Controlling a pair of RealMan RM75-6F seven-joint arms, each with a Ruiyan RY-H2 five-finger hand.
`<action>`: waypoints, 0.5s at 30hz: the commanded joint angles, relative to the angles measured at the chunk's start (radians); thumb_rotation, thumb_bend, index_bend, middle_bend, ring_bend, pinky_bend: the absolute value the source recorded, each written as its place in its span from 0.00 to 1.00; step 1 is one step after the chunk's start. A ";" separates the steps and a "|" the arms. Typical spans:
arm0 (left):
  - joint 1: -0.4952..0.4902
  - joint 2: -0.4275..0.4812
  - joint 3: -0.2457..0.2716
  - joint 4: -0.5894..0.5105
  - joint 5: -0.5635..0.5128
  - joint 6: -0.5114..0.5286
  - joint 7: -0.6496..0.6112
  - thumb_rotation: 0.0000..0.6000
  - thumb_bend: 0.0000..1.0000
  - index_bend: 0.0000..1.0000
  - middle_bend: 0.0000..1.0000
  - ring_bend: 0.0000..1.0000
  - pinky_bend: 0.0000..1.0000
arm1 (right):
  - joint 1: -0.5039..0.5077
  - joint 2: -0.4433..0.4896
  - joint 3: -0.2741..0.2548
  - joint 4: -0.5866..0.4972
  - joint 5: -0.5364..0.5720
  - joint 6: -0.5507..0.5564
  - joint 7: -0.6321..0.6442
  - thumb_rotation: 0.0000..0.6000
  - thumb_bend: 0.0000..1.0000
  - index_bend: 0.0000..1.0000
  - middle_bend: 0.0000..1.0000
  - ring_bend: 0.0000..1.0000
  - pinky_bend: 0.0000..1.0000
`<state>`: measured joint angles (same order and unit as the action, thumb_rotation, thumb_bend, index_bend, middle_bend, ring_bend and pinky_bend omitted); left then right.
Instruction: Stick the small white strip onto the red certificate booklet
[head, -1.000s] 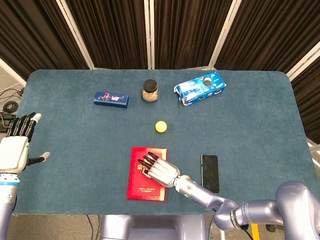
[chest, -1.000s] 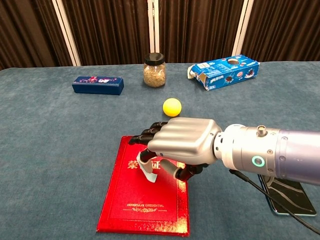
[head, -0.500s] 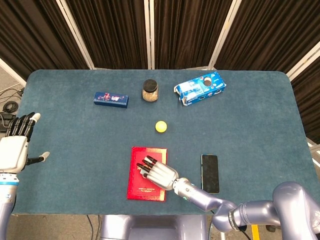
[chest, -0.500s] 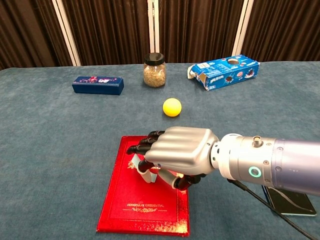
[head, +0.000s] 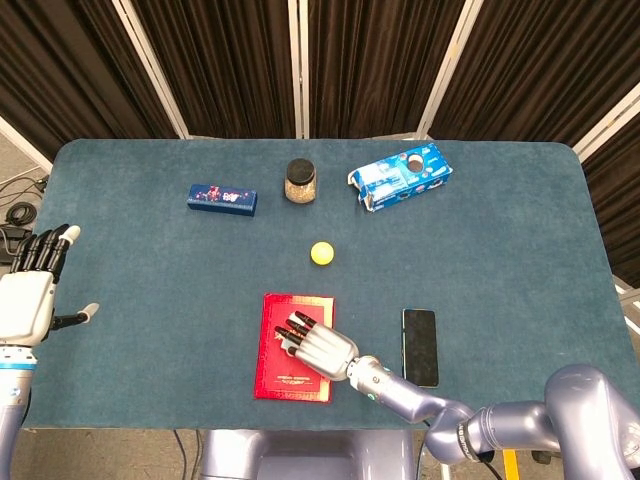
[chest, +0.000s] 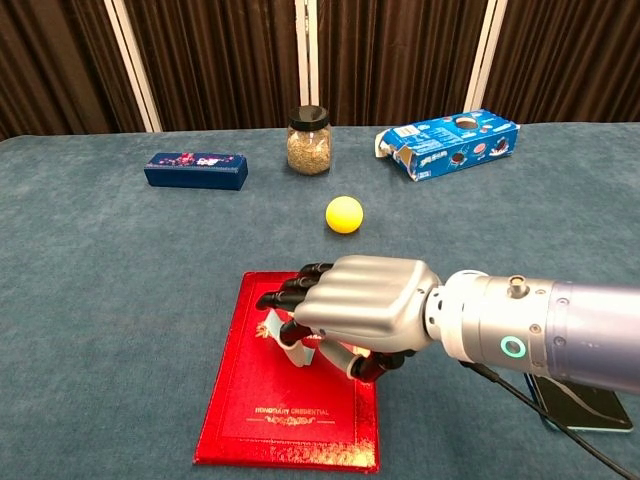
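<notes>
Blue felt table (head: 150, 290) before dark pleated curtains (head: 370, 60). Right hand (chest: 365, 305) over the red certificate booklet (chest: 265, 405) — fingers curled, apparently pinching the small white strip (chest: 285, 337) against the cover. Left hand (head: 30, 290) off the table's edge — fingers apart, holding nothing.

- The right hand (chest: 365, 305) covers most of the small white strip (chest: 289, 342) (only an end peeks out) and the red booklet's (chest: 285, 410) upper gold lettering.
- The phone (chest: 590, 405) is partly hidden by the right arm in the chest view.

Right hand (chest: 365, 305) on booklet (chest: 285, 412), phone (head: 420, 346) right, ball (chest: 344, 214) behind
</notes>
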<state>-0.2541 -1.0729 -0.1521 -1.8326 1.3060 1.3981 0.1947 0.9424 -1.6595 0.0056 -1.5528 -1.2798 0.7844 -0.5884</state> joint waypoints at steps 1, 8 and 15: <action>0.000 0.000 0.000 0.000 0.000 0.000 0.001 1.00 0.00 0.00 0.00 0.00 0.00 | 0.000 0.004 0.003 -0.004 -0.003 0.002 0.003 1.00 0.76 0.40 0.00 0.00 0.00; -0.002 -0.002 -0.001 0.001 -0.004 -0.004 0.003 1.00 0.00 0.00 0.00 0.00 0.00 | -0.001 0.023 0.006 -0.011 -0.006 0.001 0.006 1.00 0.76 0.40 0.00 0.00 0.00; -0.003 -0.004 0.000 0.002 -0.004 -0.005 0.007 1.00 0.00 0.00 0.00 0.00 0.00 | -0.008 0.014 -0.005 0.004 -0.005 -0.005 0.011 1.00 0.76 0.40 0.00 0.00 0.00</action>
<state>-0.2572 -1.0769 -0.1525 -1.8309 1.3018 1.3926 0.2016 0.9352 -1.6448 0.0014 -1.5497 -1.2844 0.7796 -0.5779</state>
